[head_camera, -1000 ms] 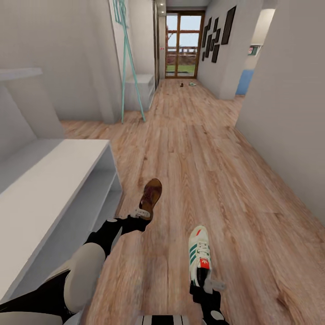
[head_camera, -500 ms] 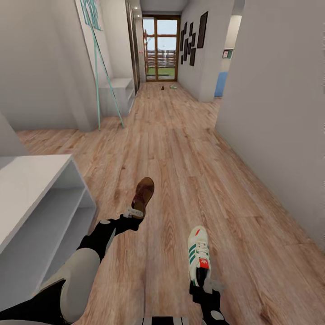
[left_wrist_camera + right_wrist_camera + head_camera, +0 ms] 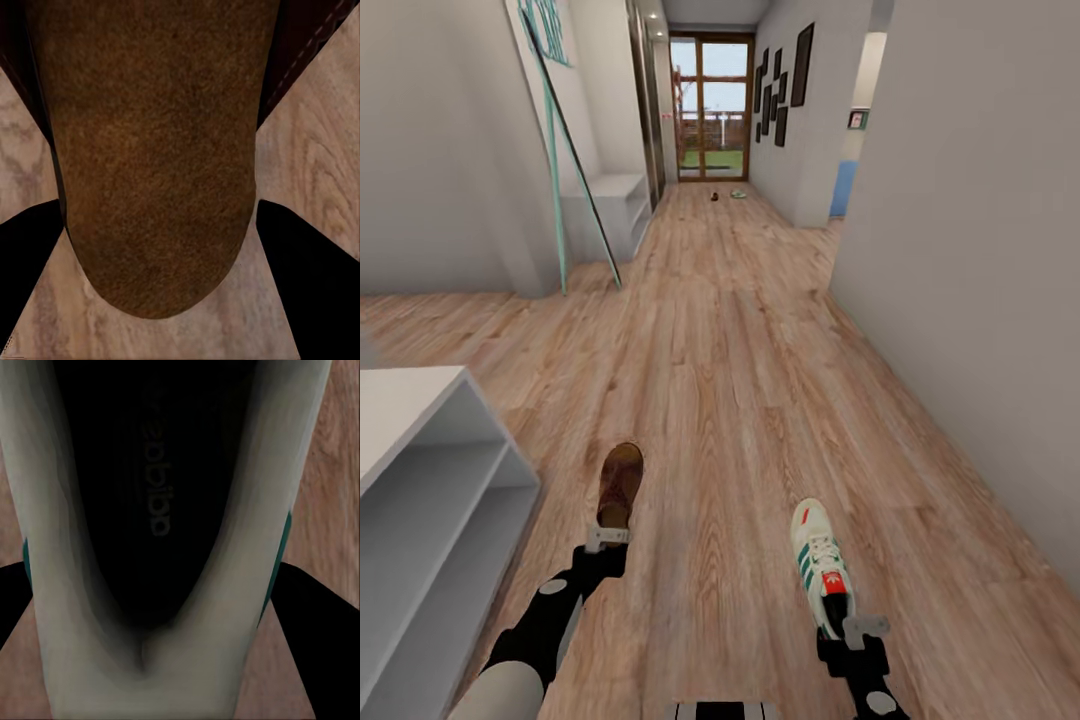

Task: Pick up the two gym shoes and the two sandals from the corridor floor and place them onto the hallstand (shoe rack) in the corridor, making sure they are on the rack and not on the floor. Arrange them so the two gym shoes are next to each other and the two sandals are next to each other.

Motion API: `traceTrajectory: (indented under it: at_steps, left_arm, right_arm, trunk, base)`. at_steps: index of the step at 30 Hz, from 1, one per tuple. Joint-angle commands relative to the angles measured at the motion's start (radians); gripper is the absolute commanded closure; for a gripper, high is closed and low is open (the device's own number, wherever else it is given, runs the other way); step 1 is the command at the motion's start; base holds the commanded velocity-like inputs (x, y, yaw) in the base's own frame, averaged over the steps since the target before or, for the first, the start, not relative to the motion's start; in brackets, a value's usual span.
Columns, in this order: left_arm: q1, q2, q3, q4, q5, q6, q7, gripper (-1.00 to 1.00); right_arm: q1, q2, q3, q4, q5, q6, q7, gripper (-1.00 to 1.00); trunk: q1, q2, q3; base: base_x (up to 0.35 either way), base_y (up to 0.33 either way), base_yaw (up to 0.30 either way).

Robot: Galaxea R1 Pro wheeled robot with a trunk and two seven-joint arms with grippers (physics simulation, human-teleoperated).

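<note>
My left gripper [image 3: 607, 537] is shut on the heel end of a brown sandal [image 3: 620, 482], held above the corridor floor [image 3: 740, 380] with its toe pointing away from me. In the left wrist view the sandal [image 3: 154, 165] lies between the dark fingers [image 3: 22, 255]. My right gripper [image 3: 850, 628] is shut on the heel of a white gym shoe [image 3: 818, 556] with green stripes and a red tongue patch; its dark inside [image 3: 150, 495] faces the right wrist camera. The pale grey hallstand [image 3: 410, 470] stands at my left, its end and two shelf tiers showing.
Far down the corridor, by the glass door, a small brown shoe [image 3: 714, 196] and a pale one [image 3: 738, 194] lie on the floor. A second grey rack [image 3: 615, 205] with a teal stand [image 3: 555, 170] lines the left wall. A grey wall [image 3: 980, 280] bounds the right side.
The head view has swung right, so the hallstand has slid to the left edge. My left gripper with the sandal has drawn back and left. The right gripper keeps the gym shoe.
</note>
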Motion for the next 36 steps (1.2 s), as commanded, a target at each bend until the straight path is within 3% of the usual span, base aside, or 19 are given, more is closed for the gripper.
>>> traceTrajectory:
  at_steps: [1, 5, 8, 12, 16, 20, 26, 30, 36]
  left_arm:
    - [0.011, 0.0, 0.007, -0.003, -0.003, -0.016, 0.005, 1.0]
    - [0.1, 0.012, 0.007, -0.005, 0.017, -0.093, 0.1, 1.0]
    - [0.138, 0.024, 0.007, -0.004, 0.03, -0.121, 0.124, 1.0]
    - [0.215, 0.068, 0.007, 0.005, 0.111, -0.179, 0.138, 1.0]
    - [0.262, 0.087, 0.007, 0.009, 0.165, -0.212, 0.139, 1.0]
    - [0.305, 0.099, 0.007, 0.003, 0.186, -0.237, 0.139, 1.0]
    - [0.323, 0.117, 0.007, 0.011, 0.189, -0.251, 0.14, 1.0]
    - [0.339, 0.119, 0.007, 0.009, 0.19, -0.259, 0.139, 1.0]
    - [0.352, 0.117, 0.007, 0.011, 0.19, -0.327, 0.155, 1.0]
  right_arm:
    - [-0.001, -0.005, -0.005, 0.003, 0.018, -0.003, -0.002, 1.0]
    - [-0.001, -0.028, -0.006, 0.047, 0.035, -0.013, -0.003, 1.0]
    - [-0.001, -0.034, -0.006, 0.065, 0.036, -0.034, -0.004, 1.0]
    - [0.0, -0.045, -0.006, 0.101, 0.038, -0.082, -0.004, 1.0]
    - [0.0, -0.048, -0.006, 0.106, 0.038, -0.091, -0.004, 1.0]
    - [0.0, -0.048, -0.006, 0.107, 0.039, -0.094, -0.004, 1.0]
    - [-0.001, -0.047, -0.007, 0.109, 0.034, -0.093, -0.005, 1.0]
    - [0.0, -0.047, -0.008, 0.11, 0.032, -0.093, -0.006, 1.0]
    - [0.0, -0.048, -0.012, 0.109, 0.017, -0.093, -0.009, 1.0]
  trunk:
    - [0.0, 0.0, -0.001]
    - [0.0, 0.0, -0.001]
    - [0.0, 0.0, -0.001]
    - [0.0, 0.0, -0.001]
    - [0.0, 0.0, -0.001]
    - [0.0, 0.0, -0.001]
    - [0.0, 0.0, -0.001]
    - [0.0, 0.0, -0.001]
    - [0.0, 0.0, -0.001]
  base:
    - [0.288, -0.209, 0.0]
    - [0.288, -0.209, 0.0]
    - [0.288, -0.206, 0.0]
    - [0.29, -0.196, 0.0]
    - [0.293, -0.184, 0.0]
    - [0.299, -0.172, 0.0]
    - [0.203, -0.086, 0.0]
    - [0.021, -0.007, 0.0]
    - [0.004, -0.001, 0.048]
